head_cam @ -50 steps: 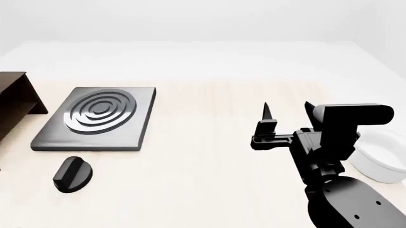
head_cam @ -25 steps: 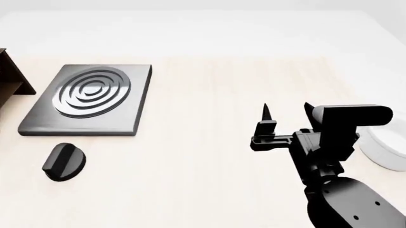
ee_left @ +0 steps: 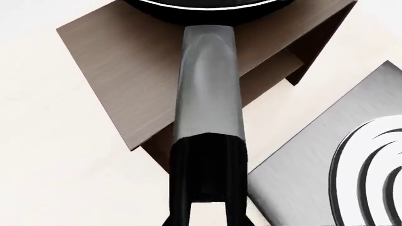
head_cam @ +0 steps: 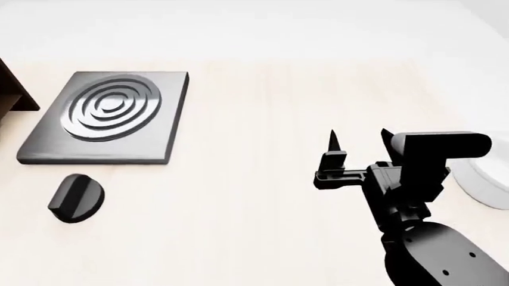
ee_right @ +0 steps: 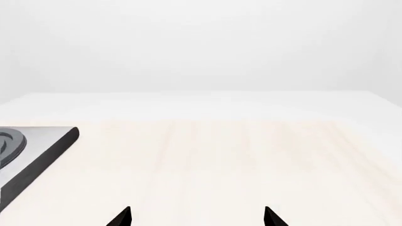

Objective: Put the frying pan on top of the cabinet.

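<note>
The frying pan shows only in the left wrist view. Its black bowl hangs over the flat top of the dark brown cabinet, and its long handle runs back to my left gripper. That gripper is shut on the end of the handle. I cannot tell whether the pan touches the cabinet top. In the head view only a sliver of the cabinet shows at the far left, and the pan and left gripper are out of view. My right gripper is open and empty above the table; its tips also show in the right wrist view.
A square grey hotplate with concentric rings lies right of the cabinet; it also shows in the wrist views. A black knob-shaped object lies in front of it. A white bowl sits at the right edge.
The head view has shifted: the hotplate, the knob and the cabinet moved left and up in the picture, and the bowl slid toward the right edge. The right arm holds the same pose.
</note>
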`<state>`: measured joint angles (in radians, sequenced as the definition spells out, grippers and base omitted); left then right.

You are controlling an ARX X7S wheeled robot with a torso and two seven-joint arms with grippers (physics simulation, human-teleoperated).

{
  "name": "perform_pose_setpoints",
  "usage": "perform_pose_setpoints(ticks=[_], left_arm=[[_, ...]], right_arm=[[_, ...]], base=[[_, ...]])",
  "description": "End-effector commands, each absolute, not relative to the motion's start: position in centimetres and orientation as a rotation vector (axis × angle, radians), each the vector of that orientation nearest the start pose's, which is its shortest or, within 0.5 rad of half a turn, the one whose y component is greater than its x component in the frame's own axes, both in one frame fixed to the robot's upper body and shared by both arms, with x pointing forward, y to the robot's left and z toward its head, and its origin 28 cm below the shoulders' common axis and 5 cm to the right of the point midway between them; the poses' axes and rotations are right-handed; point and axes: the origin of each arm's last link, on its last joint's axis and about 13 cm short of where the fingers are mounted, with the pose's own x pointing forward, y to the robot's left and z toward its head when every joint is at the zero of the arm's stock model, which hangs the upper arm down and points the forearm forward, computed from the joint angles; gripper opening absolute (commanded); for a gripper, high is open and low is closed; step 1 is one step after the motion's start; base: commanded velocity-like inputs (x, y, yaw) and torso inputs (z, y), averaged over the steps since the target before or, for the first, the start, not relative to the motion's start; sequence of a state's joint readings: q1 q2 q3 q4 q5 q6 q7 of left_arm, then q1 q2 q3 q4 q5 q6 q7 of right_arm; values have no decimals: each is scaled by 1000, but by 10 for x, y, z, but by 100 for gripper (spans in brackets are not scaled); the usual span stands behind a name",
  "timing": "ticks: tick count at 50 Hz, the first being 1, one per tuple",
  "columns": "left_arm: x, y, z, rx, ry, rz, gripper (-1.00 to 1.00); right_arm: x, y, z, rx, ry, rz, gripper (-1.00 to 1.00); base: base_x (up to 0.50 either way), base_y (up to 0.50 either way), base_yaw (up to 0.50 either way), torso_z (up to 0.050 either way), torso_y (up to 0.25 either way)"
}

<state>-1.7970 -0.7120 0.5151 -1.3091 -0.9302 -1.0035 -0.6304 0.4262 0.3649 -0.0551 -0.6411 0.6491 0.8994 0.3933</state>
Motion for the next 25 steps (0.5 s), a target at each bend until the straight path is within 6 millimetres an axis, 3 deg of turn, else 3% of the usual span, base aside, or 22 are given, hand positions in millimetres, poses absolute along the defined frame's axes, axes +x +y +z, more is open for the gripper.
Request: perform_pose_setpoints(ticks=[1,14,15,19,25], left_arm=[[328,441,322,-397,554,920,-100],[330,439,321,-408,566,910,-100],[330,438,322,-402,575,913,100],[333,435,329,-376,537,892,100],[333,423,357,-311,431,870,100]], right_arm=[[235,-116,180,23,-68,65,100],[235,-116,180,22,-69,66,100],[235,-116,180,23,-68,66,100],[235,-116,181,22,-71,66,100],[234,-117,180,24,-72,63,100]], base=[[12,3,0,0,-250],[0,1,0,0,0],[0,0,0,0,0],[0,0,0,0,0],[0,0,0,0,0]])
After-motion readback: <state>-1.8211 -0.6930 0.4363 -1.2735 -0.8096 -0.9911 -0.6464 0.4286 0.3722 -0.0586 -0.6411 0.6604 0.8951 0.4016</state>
